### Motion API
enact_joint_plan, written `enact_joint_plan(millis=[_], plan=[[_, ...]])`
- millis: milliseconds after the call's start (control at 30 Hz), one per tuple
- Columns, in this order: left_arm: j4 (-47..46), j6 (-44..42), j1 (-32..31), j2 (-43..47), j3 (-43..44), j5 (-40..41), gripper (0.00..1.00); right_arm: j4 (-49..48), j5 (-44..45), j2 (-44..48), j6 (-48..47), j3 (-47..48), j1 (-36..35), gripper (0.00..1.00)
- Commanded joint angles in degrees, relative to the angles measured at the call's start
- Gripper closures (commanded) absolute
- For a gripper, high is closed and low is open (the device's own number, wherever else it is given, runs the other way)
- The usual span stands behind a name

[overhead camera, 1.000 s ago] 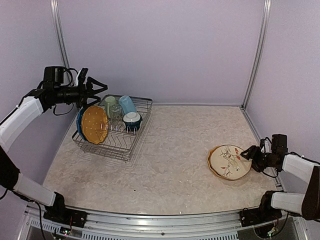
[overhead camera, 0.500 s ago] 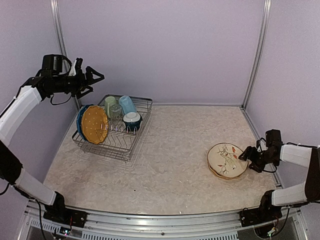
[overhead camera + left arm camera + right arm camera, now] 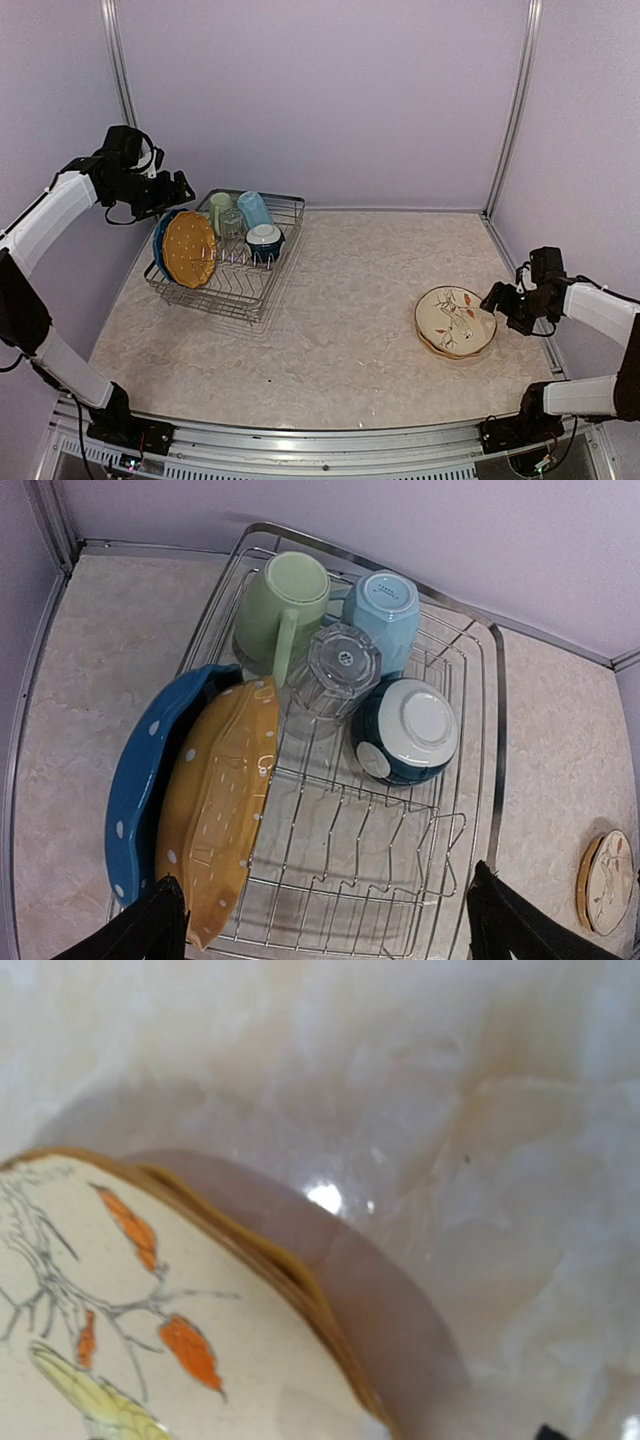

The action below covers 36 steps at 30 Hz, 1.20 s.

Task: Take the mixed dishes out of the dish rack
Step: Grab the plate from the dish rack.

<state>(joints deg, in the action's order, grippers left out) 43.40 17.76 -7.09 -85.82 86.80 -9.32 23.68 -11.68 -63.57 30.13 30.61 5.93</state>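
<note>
Floral plate (image 3: pixel 455 322) down on table (image 3: pixel 340 340); R gripper (image 3: pixel 503 300) beside rim, open. L gripper (image 3: pixel 326 880) wide open, empty, over dish rack (image 3: pixel 497 730). Next we drop L, pinch orange plate (image 3: pixel 215 800) top edge.

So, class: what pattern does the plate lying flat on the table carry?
Cream plate with orange leaves on thin branches; right wrist view shows best.

Top view looks down from the near side over the whole table (image 3: pixel 340 340). Left wrist view looks steeply down on the far-left dish rack (image 3: pixel 496 740). Right wrist view sits very close to the floral plate (image 3: pixel 150 1300), visible in all three.
</note>
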Motion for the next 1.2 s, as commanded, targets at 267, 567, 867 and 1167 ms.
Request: enact_joint_plan(millis=[267, 567, 867, 1167], plan=[[5.58, -8.31, -4.28, -2.99, 2.81, 12.8, 0.12, 11.52, 11.19, 1.23, 4.08, 7.17, -5.75, 0.0], [6.3, -10.43, -8.03, -6.07, 3.25, 24.11, 0.11, 8.96, 6.58, 5.87, 2.09, 9.57, -5.76, 0.0], [6.0, -11.57, -7.95, -9.83, 3.2, 28.42, 0.12, 6.7, 2.46, 8.32, 2.29, 9.18, -5.76, 0.0], [5.83, -13.04, -7.78, -12.64, 3.2, 29.27, 0.16, 6.2, 1.64, 9.26, 2.12, 8.62, -5.76, 0.0]])
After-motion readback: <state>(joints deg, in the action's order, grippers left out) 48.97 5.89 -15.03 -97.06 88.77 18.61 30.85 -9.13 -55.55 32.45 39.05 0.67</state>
